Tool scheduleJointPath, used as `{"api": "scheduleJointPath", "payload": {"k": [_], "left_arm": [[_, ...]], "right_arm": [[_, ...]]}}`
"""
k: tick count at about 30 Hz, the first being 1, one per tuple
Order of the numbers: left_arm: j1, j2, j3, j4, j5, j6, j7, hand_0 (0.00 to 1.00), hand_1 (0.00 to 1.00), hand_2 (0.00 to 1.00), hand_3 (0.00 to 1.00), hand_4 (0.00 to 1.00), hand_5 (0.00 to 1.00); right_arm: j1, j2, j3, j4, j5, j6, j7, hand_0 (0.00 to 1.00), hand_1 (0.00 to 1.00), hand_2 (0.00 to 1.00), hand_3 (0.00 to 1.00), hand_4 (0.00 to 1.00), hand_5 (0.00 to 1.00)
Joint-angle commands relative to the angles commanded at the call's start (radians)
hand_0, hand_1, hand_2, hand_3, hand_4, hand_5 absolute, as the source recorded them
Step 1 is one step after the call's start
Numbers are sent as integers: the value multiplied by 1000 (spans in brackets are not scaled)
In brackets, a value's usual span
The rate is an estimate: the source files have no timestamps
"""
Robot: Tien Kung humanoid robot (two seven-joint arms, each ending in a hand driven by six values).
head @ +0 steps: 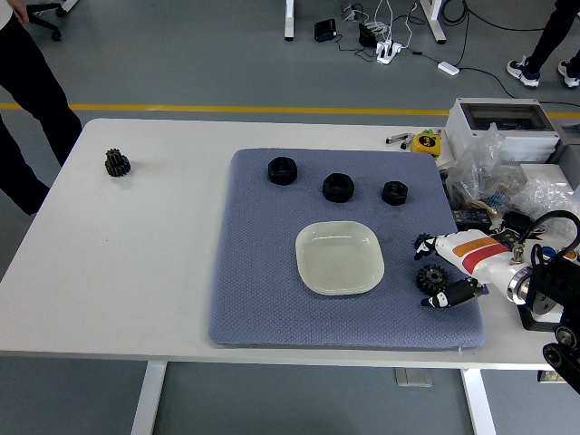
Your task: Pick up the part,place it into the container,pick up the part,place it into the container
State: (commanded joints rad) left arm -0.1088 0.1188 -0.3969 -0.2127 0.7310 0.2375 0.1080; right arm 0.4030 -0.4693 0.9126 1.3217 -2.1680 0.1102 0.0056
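A white table (145,254) carries a blue-grey textured mat (263,272). Near the mat's centre sits a shallow, pale, rounded-square container (340,257), with nothing visible inside. At 3 o'clock from it, close to the mat's right edge, lie two small black toothed gears. The larger gear (430,276) has clear teeth around its rim. The smaller gear (422,242) sits just beyond it, toward 12 o'clock, partly covered by the robot's fingers.

The right hand (449,269), white with black fingertips and an orange stripe, reaches in from 3 o'clock. Its fingers curve around both sides of the larger gear, one above and one below. Whether they actually grip the gear cannot be told.

Along the mat's far side, three black hexagonal nuts (337,187) stand in a row. Another black gear (117,163) rests alone at 10 o'clock on the bare table. Clutter at the right edge is cut off and hard to identify.
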Motion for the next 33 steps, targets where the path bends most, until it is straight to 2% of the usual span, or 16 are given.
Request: {"api": "scheduleJointPath", "payload": {"k": [8,9,14,15,26,27,32,33], "left_arm": [[-5,1,5,0,-7,1,-2,653,649,618,555,594,500],[-5,1,7,0,-9,1,-3,652,649,617,555,594,499],[-6,1,7,0,-11,2,-3,652,649,617,555,594,499],[-6,1,8,0,-13,2,-3,653,648,617,555,593,499],[-7,0,9,0,-14,2,-4,653,650,617,556,594,499],[-7,1,10,0,-15,2,-4,653,649,618,555,594,500],[-7,1,9,0,-15,2,-4,653,649,618,555,594,500],[-7,1,10,0,-16,2,-4,653,648,619,555,594,500]], "right_arm": [[21,11,-14,-38,24,-12,4,540,625,676,648,998,394],[22,11,-15,-40,26,-14,4,505,602,624,573,875,328],[32,13,-24,-64,35,-13,7,505,602,624,573,875,328],[32,14,-24,-68,35,-12,7,473,549,583,547,778,282],[33,14,-27,-86,38,-11,11,443,525,567,536,746,278],[32,13,-27,-84,38,-11,12,380,487,539,522,708,250],[30,7,-24,-66,48,-21,18,380,487,539,522,708,250],[30,5,-24,-60,50,-23,19,337,460,514,511,681,246]]}}
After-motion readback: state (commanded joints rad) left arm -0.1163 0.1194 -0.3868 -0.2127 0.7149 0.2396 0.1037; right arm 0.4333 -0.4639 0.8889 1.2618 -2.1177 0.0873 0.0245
